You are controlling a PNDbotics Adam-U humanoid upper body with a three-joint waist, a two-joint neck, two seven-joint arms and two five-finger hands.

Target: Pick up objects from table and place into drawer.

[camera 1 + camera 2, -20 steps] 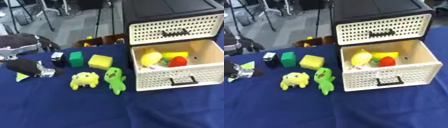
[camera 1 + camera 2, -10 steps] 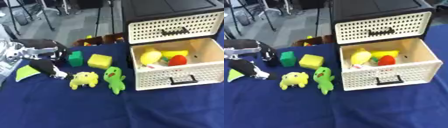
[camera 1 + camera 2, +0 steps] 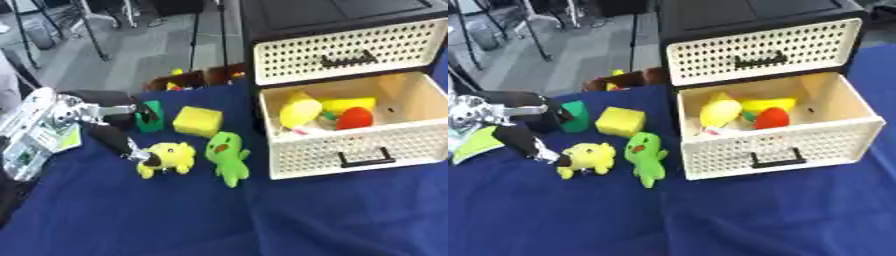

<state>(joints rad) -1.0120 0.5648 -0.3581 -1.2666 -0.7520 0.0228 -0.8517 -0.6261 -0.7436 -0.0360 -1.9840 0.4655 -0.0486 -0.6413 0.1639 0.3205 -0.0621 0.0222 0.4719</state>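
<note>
My left hand comes in from the left with its black fingers spread and straight. One fingertip touches the yellow plush toy on the blue cloth; the thumb reaches toward the green block. Right of that block lies a yellow sponge cube, and a green plush figure stands beside the yellow toy. The cream lower drawer of the black cabinet is pulled open. It holds a yellow toy, a red toy and other small things. My right hand does not show.
A lime-green flat piece lies under my left arm. The shut upper drawer sits above the open one. Boxes with small items stand behind the table's far edge. Blue cloth stretches bare toward the front.
My left hand has moved right and forward, from beside the lime-green piece to the yellow plush toy. The toys and the drawer have stayed in place.
</note>
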